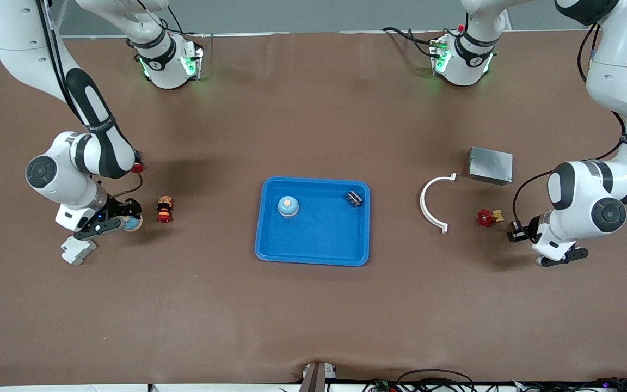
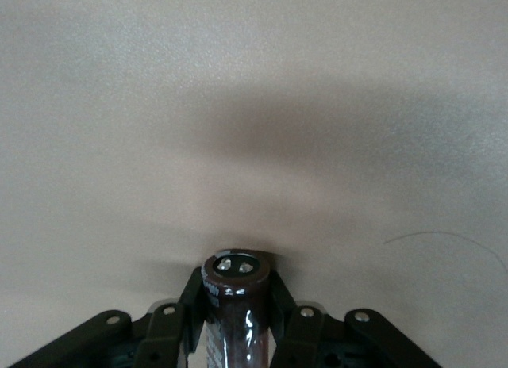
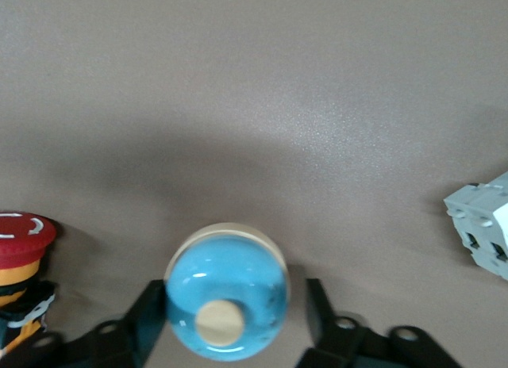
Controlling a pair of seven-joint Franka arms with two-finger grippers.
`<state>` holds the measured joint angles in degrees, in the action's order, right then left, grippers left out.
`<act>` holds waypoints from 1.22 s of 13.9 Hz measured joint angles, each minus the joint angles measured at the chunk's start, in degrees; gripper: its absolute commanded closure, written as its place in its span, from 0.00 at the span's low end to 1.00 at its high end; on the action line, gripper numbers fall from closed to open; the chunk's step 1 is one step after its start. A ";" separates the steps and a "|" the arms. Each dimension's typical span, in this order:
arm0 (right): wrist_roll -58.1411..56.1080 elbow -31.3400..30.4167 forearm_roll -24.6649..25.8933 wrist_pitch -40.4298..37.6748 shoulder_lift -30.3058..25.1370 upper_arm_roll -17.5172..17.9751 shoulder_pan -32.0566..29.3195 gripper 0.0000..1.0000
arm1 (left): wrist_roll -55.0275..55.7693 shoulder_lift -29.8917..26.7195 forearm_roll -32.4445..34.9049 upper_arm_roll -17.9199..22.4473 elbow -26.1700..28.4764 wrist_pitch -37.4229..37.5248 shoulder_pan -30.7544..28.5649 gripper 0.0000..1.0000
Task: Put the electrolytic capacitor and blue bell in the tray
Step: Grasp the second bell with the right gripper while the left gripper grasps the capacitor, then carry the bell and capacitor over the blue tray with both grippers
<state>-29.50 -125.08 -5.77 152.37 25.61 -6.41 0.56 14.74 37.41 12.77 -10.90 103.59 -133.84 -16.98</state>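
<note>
Two blue bells counted. First blue bell sat at right claw, by right arm's table edge; grip could not be told. Second blue bell lay in one tray, mid-table, with one small dark part. Left claw clamped one electrolytic capacitor, by left arm's table edge.

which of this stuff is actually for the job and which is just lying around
Job: tray, blue bell at the right gripper, electrolytic capacitor in the left gripper.
Lying about: red push button, pale block, white curved strip, grey metal box, red valve.
</note>
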 measured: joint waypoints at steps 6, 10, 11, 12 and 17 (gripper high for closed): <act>2.54 0.33 -0.03 -1.13 -0.83 0.74 0.09 1.00 | 0.51 -0.35 0.00 0.00 -0.81 0.09 -0.03 1.00; 14.77 4.40 -0.02 -12.05 -5.33 1.88 4.67 1.00 | 1.11 -1.53 0.00 -0.21 -3.45 5.74 0.22 1.00; 18.23 5.90 -0.02 -15.19 -6.31 1.97 6.16 1.00 | 2.09 -1.73 0.00 -0.34 -4.76 7.99 0.48 1.00; 21.83 7.65 -0.02 -18.15 -7.03 2.03 7.56 1.00 | 3.45 -1.90 0.00 -0.55 -6.13 10.18 0.90 1.00; 37.93 15.89 -0.02 -25.38 -7.30 2.16 14.18 1.00 | 12.26 -2.20 0.00 -0.96 -12.88 20.22 5.40 1.00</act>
<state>8.43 -109.20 -5.79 126.98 18.31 -4.25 14.75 27.00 35.20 12.77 -11.86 90.71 -113.62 -11.58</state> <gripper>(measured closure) 0.361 0.652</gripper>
